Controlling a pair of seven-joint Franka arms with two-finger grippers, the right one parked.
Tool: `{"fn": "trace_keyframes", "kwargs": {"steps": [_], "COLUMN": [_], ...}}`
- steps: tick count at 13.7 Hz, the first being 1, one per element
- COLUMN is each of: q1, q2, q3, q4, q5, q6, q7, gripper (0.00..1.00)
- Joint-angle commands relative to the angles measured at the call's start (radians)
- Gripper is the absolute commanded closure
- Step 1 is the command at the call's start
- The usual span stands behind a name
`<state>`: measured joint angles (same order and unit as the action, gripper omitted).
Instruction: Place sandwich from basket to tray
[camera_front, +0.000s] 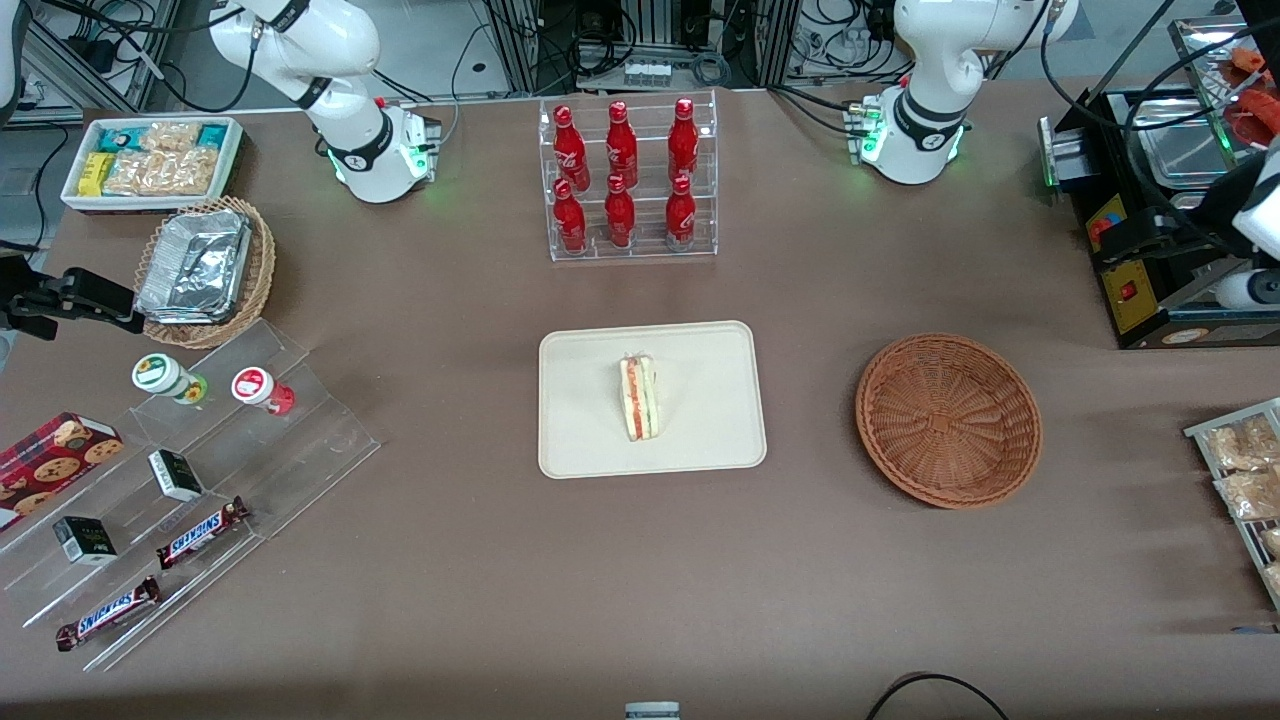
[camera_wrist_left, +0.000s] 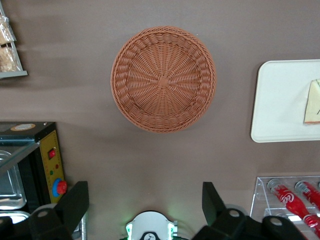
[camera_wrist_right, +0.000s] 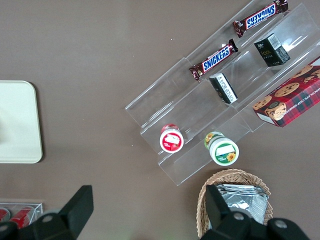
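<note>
Snickers bars (camera_front: 150, 570) lie nearest the front camera. Your jaws (camera_wrist_left: 145, 200) hang apart and empty, high over the counter (camera_front: 640, 600), the bare basket (camera_wrist_left: 163, 79) below them. From the basket, the sandwich (camera_front: 639, 397) rests at nine o'clock on the tray (camera_front: 700, 440), so delivery looks complete.

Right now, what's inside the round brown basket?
Nothing: the basket shows only its bare woven bottom. The sandwich lies on the tray instead. The tool hangs open above the table beside the basket, holding nothing. Whatever's under the basket is hidden.
</note>
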<state>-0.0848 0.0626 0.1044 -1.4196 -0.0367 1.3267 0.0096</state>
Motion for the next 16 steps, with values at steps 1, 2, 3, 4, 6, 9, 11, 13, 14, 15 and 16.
{"fn": "trace_keyframes", "kwargs": {"steps": [1,2,3,4,6,9,11,13,14,15,16], "q1": [0.028,0.028,0.027,0.027,0.025,0.025,0.028,0.028,0.028,0.03,0.03], "q2": [-0.059,-0.079,-0.092,-0.099,-0.115,-0.122,-0.115,-0.102,-0.101,-0.101,-0.099], "q3": [-0.017,-0.017,-0.017,-0.017,-0.017,-0.025,-0.044,-0.046,-0.048,-0.048,-0.048], "q4": [-0.047,-0.064,-0.071,-0.076,-0.078,-0.071,-0.065,-0.058,-0.058,-0.056,-0.055], "q5": [0.014,0.015,0.015,0.015,0.015,0.031,0.034,0.049,0.061,0.061,0.061], "q6": [0.014,0.019,0.019,0.02,0.02,0.014,0.022,0.022,0.022,0.022,0.023], "q7": [0.042,0.043,0.043,0.043,0.043,0.038,0.032,0.033,0.035,0.036,0.041], "gripper": [0.0,0.0,0.0,0.0,0.0,0.0,0.0,0.0,0.0,0.0,0.0]}}
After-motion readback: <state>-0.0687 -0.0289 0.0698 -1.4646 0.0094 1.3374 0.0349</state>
